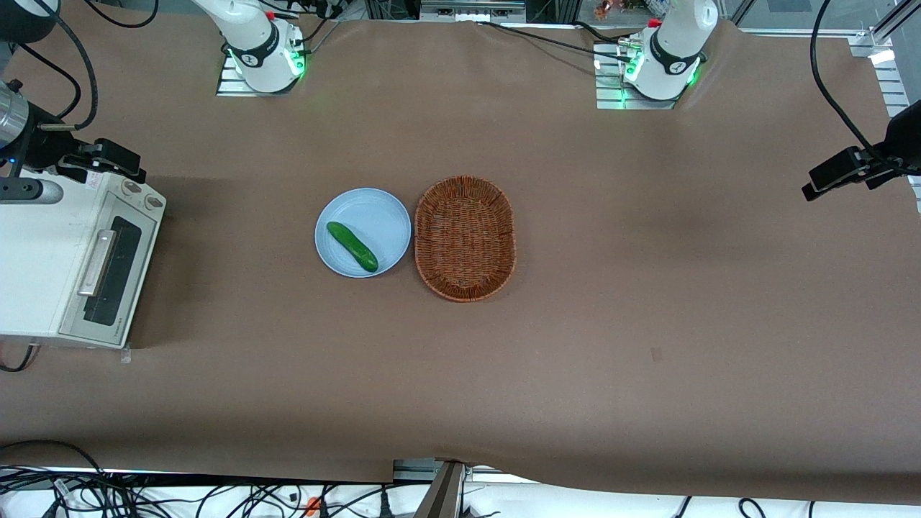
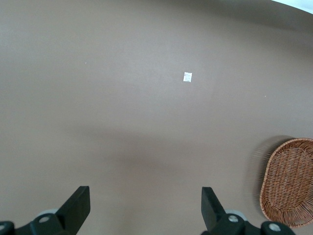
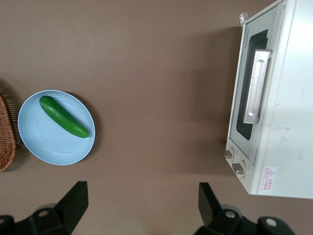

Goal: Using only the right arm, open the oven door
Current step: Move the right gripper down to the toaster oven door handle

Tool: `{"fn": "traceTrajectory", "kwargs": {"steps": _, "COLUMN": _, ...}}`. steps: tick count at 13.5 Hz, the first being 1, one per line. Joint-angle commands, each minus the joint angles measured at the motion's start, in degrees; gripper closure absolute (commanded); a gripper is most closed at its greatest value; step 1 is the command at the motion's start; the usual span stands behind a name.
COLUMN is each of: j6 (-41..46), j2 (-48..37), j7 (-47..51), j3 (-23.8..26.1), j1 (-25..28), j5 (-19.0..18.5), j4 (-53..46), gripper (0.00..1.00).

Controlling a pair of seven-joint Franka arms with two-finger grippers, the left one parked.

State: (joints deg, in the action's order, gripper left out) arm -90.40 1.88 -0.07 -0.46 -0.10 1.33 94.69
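1. Oven door point(image 3: 252, 93) sits closed on your oven point(image 1: 43, 266), at the working arm's end.
2. Your gripper point(image 3: 139, 208) hovers above bare table, jaws apart.
3. Cucumber point(image 1: 352, 246) on plate point(image 1: 378, 208), basket point(image 1: 465, 238) alongside, well apart from the oven.

No word, brand or number can be read in any view. The boxy cream-white toaster oven point(image 3: 279, 98) carries a small red-and-white sticker point(image 3: 269, 178) with a warning triangle on its top panel, near the two knobs; its print is too small to read. The right arm's black gripper point(image 3: 142, 205) hangs, fingers spread, above the brown table cover point(image 3: 156, 58) in front of the oven.
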Motion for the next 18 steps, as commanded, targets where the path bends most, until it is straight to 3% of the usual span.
{"fn": "traceTrajectory", "kwargs": {"steps": 1, "j6": 0.23, "j2": 3.65, "j7": -0.01, "j3": -0.33, "j1": 0.01, "j5": -0.54, "j4": -0.39, "gripper": 0.0}}
{"fn": "traceTrajectory", "kwargs": {"steps": 2, "j6": -0.38, "j2": 3.83, "j7": -0.19, "j3": -0.42, "j1": -0.08, "j5": -0.89, "j4": -0.39, "gripper": 0.0}}
{"fn": "traceTrajectory", "kwargs": {"steps": 3, "j6": -1.95, "j2": 4.44, "j7": -0.28, "j3": -0.68, "j1": -0.17, "j5": -1.94, "j4": -0.04, "gripper": 0.08}}
{"fn": "traceTrajectory", "kwargs": {"steps": 5, "j6": -2.32, "j2": 5.67, "j7": 0.33, "j3": -0.59, "j1": 0.27, "j5": -8.76, "j4": 0.49, "gripper": 0.92}}
{"fn": "traceTrajectory", "kwargs": {"steps": 6, "j6": -2.49, "j2": 7.07, "j7": 0.68, "j3": -0.5, "j1": 0.88, "j5": -11.24, "j4": 0.4, "gripper": 1.0}}
{"fn": "traceTrajectory", "kwargs": {"steps": 8, "j6": -4.07, "j2": 9.62, "j7": 2.61, "j3": -0.42, "j1": 1.41, "j5": -18.96, "j4": 0.4, "gripper": 1.0}}
{"fn": "traceTrajectory", "kwargs": {"steps": 11, "j6": -7.4, "j2": 15.5, "j7": 8.31, "j3": -0.42, "j1": 1.41, "j5": -26.18, "j4": 0.49, "gripper": 1.0}}
{"fn": "traceTrajectory", "kwargs": {"steps": 14, "j6": -10.92, "j2": 20.43, "j7": 15.78, "j3": -0.42, "j1": 2.02, "j5": -35.84, "j4": 0.58, "gripper": 1.0}}
{"fn": "traceTrajectory", "kwargs": {"steps": 18, "j6": -13.22, "j2": 22.82, "j7": 19.93, "j3": -0.5, "j1": 2.12, "j5": -42.1, "j4": 1.11, "gripper": 1.0}}
